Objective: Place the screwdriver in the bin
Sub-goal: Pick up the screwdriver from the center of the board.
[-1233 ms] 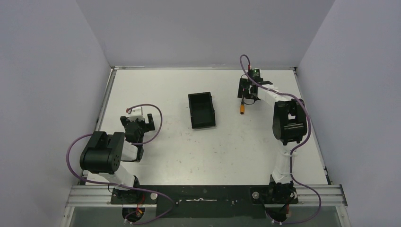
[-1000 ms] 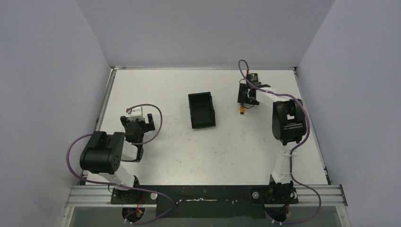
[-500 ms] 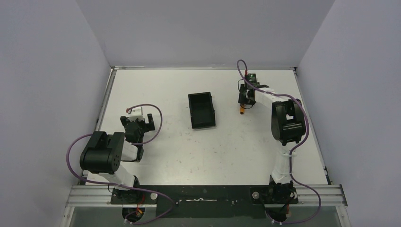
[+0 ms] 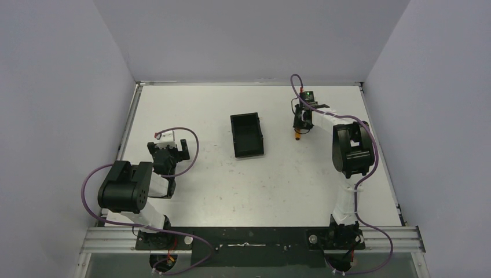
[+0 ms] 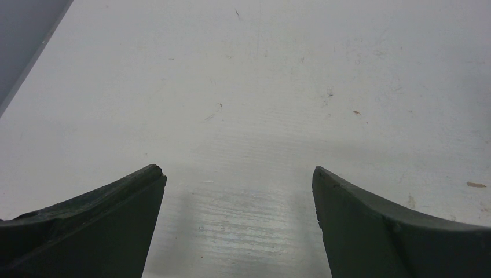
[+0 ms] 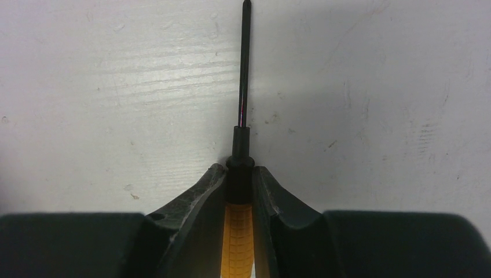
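Right claw (image 6: pixel 238 175) clamped on small orange-handled, dark-shafted screwdriver (image 6: pixel 244 75) near far-right corner of white surface (image 4: pixel 191 110). Lift clear, align shaft with long axis of black rectangular plastic bin (image 4: pixel 234 136) before release. Left claw (image 5: pixel 237 172) wide open, empty

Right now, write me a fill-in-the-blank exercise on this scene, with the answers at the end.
1. The right arm's fingers are shut on the ____ handle of the screwdriver.
2. The left arm's fingers stand ____, with only bare table between them.
3. Seen from above, the bin lies to the ____ of the screwdriver.
4. The bin has ____ inside it.
Missing words: orange; open; left; nothing.
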You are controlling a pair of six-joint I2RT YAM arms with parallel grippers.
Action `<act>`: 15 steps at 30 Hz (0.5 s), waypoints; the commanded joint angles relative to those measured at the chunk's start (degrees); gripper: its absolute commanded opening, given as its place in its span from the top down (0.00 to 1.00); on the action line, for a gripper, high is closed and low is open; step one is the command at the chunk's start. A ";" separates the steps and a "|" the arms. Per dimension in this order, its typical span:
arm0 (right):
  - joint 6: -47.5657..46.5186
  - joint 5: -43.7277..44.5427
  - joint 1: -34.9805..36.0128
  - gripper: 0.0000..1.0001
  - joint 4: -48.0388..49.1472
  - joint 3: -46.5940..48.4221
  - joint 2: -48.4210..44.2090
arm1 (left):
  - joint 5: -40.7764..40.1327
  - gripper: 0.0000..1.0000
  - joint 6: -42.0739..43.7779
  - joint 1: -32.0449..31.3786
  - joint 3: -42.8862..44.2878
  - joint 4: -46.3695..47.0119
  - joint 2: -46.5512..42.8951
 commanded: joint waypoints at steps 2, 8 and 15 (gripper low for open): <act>-0.22 0.34 0.71 0.99 -1.41 1.06 -5.27 | 0.68 0.03 0.41 -0.09 1.36 3.05 -0.01; -2.10 2.04 0.81 1.00 -4.74 3.99 -10.62 | 0.68 0.03 0.39 -0.10 1.36 3.10 -0.06; -4.07 3.51 0.79 1.00 -10.64 10.83 -14.58 | 0.68 0.03 0.36 -0.10 1.36 3.04 -0.04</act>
